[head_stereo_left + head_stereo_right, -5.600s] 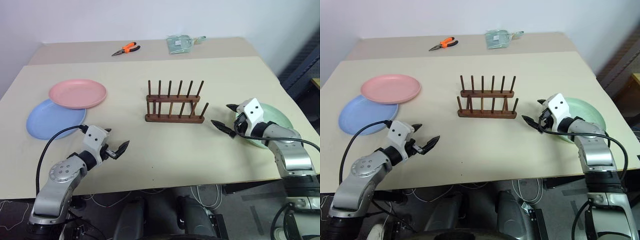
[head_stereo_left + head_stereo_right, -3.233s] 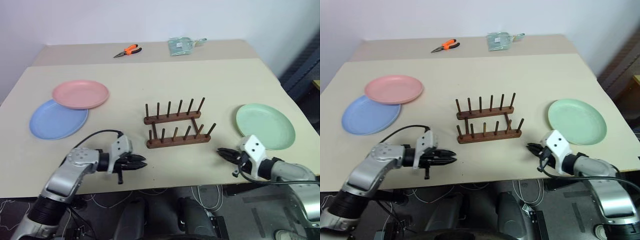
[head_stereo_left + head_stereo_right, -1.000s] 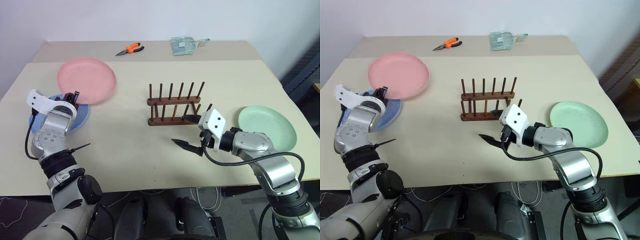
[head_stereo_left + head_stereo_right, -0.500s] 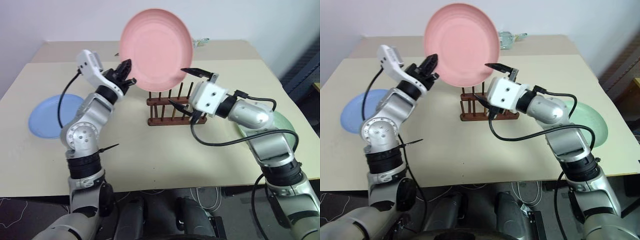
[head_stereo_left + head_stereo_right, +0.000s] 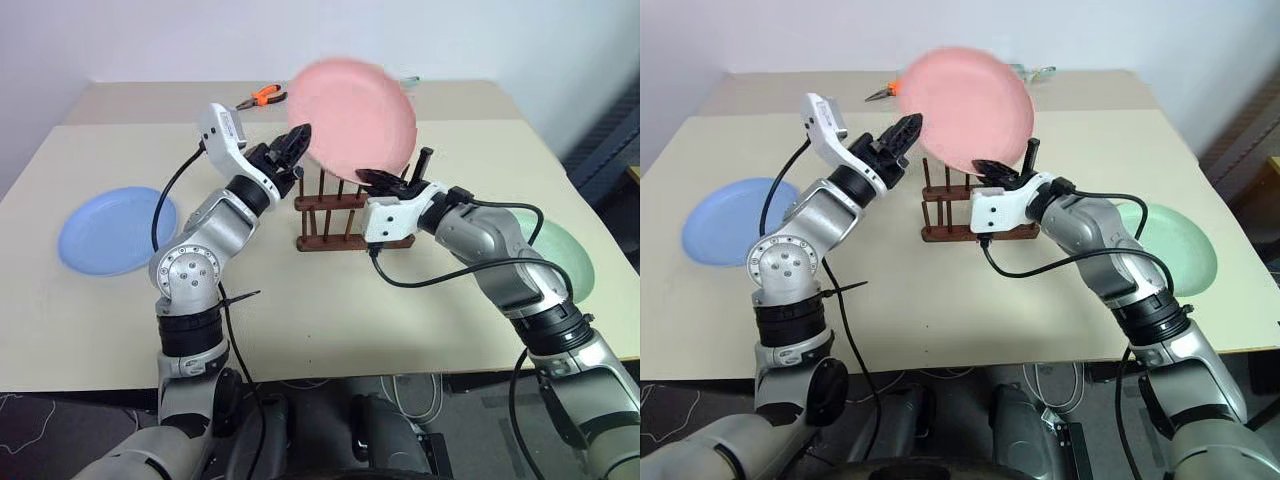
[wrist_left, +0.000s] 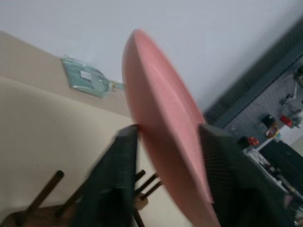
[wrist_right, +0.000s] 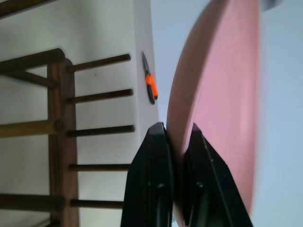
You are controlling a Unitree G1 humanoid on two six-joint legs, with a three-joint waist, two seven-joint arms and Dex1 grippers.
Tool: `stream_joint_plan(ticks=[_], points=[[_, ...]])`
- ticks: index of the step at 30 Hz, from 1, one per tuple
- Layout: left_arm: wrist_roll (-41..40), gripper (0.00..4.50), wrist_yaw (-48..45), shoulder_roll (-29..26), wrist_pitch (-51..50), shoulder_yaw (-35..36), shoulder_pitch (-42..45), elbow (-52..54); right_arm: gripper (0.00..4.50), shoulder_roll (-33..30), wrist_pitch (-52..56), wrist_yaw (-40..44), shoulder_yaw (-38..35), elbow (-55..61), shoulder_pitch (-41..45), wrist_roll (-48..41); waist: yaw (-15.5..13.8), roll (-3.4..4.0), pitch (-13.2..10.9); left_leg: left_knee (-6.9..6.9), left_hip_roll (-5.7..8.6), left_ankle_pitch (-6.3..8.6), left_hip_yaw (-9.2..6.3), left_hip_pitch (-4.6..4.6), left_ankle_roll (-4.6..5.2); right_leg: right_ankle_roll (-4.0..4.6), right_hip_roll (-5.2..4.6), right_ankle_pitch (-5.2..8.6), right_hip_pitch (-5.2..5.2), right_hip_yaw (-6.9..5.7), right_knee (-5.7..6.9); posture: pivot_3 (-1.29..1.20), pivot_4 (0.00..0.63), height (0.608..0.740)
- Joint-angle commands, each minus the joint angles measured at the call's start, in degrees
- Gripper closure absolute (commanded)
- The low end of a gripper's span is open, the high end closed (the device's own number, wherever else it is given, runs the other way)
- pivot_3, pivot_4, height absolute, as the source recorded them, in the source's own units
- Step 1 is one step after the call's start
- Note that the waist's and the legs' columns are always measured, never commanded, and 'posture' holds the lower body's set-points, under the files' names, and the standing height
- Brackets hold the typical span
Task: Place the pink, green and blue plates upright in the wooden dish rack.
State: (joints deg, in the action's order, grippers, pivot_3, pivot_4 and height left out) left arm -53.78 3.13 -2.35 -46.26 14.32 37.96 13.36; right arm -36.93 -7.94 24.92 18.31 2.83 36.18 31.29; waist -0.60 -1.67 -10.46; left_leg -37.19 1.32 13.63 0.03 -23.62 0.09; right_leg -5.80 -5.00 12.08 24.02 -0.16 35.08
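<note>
At the left of the head views, the round, shallow, light blue plastic plate (image 5: pixel 110 229) lies flat on the beige tabletop (image 5: pixel 330 300); it is untouched and not yet at risk.

Left of centre, the left hand (image 5: pixel 290 150) has its two black fingers spread apart on either side of the rim of the round, salmon pink plastic plate (image 5: pixel 352 116). In the left wrist view a gap shows beside the plate, so this hand no longer clamps it.

In the upper centre, the pink plate is raised on edge above the small dark brown wooden dish rack with thin upright pegs (image 5: pixel 352 213). The right hand (image 5: pixel 385 181) is closed on the plate's lower rim; the right wrist view shows both fingers pinching the edge.

Hazards, as judged from this pose:
- A single pinch at the bottom rim carries a tall plate. The plate may pivot or slip in the grip.
- A tilted plate may strike peg tops instead of entering a slot, and may push the light rack along the tabletop.
- The open left fingers stand close; a withdrawal across the rim may knock the plate.

At the right of the frame, the round pale mint green plastic plate (image 5: pixel 573 262) lies flat behind the right arm.
</note>
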Motion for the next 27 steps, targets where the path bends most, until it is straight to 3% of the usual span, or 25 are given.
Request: stream_joint_plan(ticks=[1, 4, 7, 11, 14, 16, 20, 27], points=[[-0.69, 0.9, 0.52, 0.38, 3.05, 1.74, 0.88, 1.15, 4.5, -0.12, -0.56, -1.72, -2.71, 2.31, -0.67, 1.09, -0.02, 0.0, 0.0, 0.0, 0.0, 0.0, 0.0, 0.0, 0.0, 0.0, 0.0, 0.0, 0.0, 0.0, 0.0, 0.0, 0.15, 0.738], [1.88, 0.9, 0.34, -1.81, 7.46, 4.29, 1.67, -0.17, 4.5, -0.3, 1.29, -1.69, -6.26, 3.98, -3.21, -1.11, -0.01, 0.0, 0.0, 0.0, -0.01, 0.0, -0.01, 0.0, 0.0, 0.04, 0.02, 0.02, 0.0, 0.0, 0.01, 0.0, 0.15, 0.738], [9.98, 0.9, -5.04, -8.37, 11.97, 1.46, -0.21, -0.85, 4.5, 0.49, 3.74, -0.81, -12.28, 6.08, -5.3, -7.91, 0.19, 0.02, -0.02, 0.01, 0.0, 0.0, 0.0, 0.0, 0.0, 0.06, 0.06, 0.03, 0.01, 0.0, 0.0, 0.0, 0.15, 0.738], [22.39, 0.9, -18.5, -19.8, 20.3, -6.79, -8.12, -1.78, 4.5, 6.54, 18.25, 5.74, -24.11, 14.95, -6.42, -34.72, 0.49, 0.09, -0.03, 0.06, -0.06, 0.0, 0.03, 0.02, 0.0, 0.06, 0.08, 0.03, 0.0, 0.01, 0.0, 0.0, 0.15, 0.738], [24.15, 0.9, -31.19, -25.82, 23.42, -11.65, -15.8, 0.0, 4.5, 10.92, 36.51, 6.8, -32.48, 23.44, -7.22, -61.27, 0.49, 0.1, -0.04, 0.1, -0.15, 0.01, -0.01, 0.03, 0.01, 0.07, 0.07, 0.03, 0.0, 0.01, 0.02, 0.0, 0.15, 0.738], [21.96, 0.9, -37.05, -27.44, 23.13, -12.75, -19.15, 1.9, 4.5, 11.27, 42.82, 6.23, -34.4, 26.09, -8.08, -69.45, 0.52, 0.18, -0.08, 0.13, -0.16, 0.02, -0.02, 0.03, 0.01, 0.11, -0.02, 0.04, 0.01, 0.01, 0.02, 0.0, 0.15, 0.738], [21.54, 0.9, -42.92, -28.86, 22.25, -15.13, -22.71, 5.42, 4.5, 11.22, 47.96, 3.42, -35.31, 26.94, -10.03, -75.48, 0.31, 0.21, -0.11, 0.13, -0.18, 0.04, -0.04, -0.03, -0.01, 0.42, -0.34, 0.18, 0.08, 0.01, -0.08, 0.0, 0.15, 0.738], [21.71, 0.9, -45.16, -28.4, 20.68, -17.45, -24.65, 9.87, 4.5, 11.9, 47.93, -0.21, -35.16, 24.61, -10.86, -77.36, 0.35, 0.36, -0.08, 0.11, -0.15, 0.02, -0.02, -0.65, 0.01, 0.42, -0.37, 0.17, 0.7, 0.0, -0.03, 0.0, 0.15, 0.738]])
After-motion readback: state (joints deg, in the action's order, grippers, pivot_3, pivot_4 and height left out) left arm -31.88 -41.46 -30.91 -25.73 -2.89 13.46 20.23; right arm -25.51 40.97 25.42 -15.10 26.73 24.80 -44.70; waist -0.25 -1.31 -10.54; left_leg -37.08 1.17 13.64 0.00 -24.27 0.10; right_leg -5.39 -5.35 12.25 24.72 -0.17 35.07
